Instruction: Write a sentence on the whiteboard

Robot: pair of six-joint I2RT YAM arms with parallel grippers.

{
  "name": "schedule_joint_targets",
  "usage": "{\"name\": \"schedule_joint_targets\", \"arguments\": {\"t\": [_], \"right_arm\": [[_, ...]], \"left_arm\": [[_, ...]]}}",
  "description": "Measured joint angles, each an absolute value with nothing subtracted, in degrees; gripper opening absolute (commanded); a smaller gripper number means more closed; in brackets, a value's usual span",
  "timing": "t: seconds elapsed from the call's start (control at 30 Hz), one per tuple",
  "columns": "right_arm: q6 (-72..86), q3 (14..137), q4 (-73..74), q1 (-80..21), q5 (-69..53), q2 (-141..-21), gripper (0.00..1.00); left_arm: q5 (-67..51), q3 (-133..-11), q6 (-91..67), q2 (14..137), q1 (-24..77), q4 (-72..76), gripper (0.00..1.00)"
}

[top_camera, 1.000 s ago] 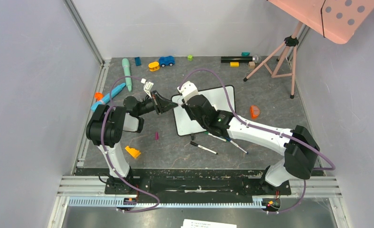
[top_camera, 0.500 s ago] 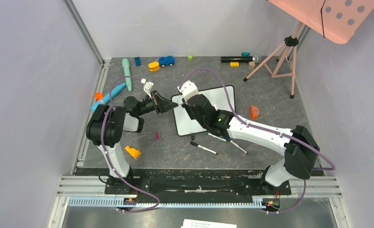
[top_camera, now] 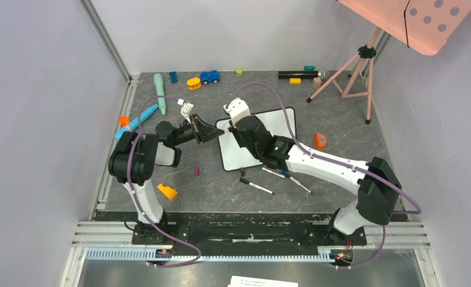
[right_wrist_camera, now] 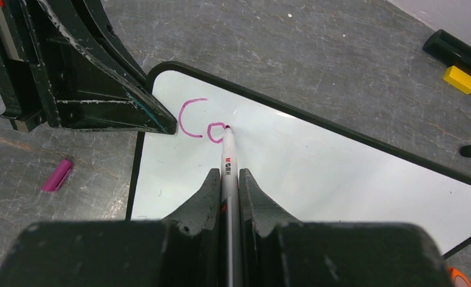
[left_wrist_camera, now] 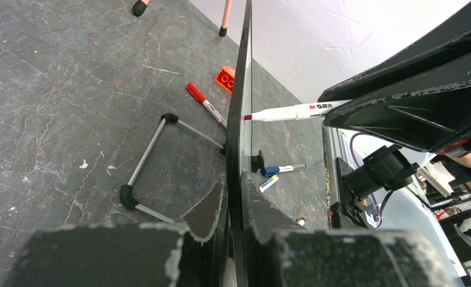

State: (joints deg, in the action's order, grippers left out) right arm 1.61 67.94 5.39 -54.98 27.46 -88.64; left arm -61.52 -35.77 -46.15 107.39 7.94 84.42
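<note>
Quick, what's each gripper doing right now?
Left gripper: closed on the whiteboard, clamping its edge.
Right gripper: closed on the marker, tip at the board.

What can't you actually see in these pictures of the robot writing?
- Top view: the sentence and the marker tip, hidden under the right arm.
- Left wrist view: the whiteboard is edge-on, so its face is hidden.
- Right wrist view: the whiteboard's right end, cut off by the frame.
- Top view: print on the paper at the bottom edge, too small to read.
</note>
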Motion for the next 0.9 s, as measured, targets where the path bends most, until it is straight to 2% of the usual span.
{"name": "schedule_joint_targets", "arguments": {"t": [0.57,0.9], "right_arm": [[1.48,68.31,5.19,-54.52,24.32,-88.73,0.00],[1.67,66.37,3.92,-53.69,22.39,-82.87,0.00]], "left_arm": [[-61.60,-35.77,-46.15,107.39,7.84,84.38,0.02],[-61.60,-35.77,-46.15,107.39,7.84,84.42,0.02]]}}
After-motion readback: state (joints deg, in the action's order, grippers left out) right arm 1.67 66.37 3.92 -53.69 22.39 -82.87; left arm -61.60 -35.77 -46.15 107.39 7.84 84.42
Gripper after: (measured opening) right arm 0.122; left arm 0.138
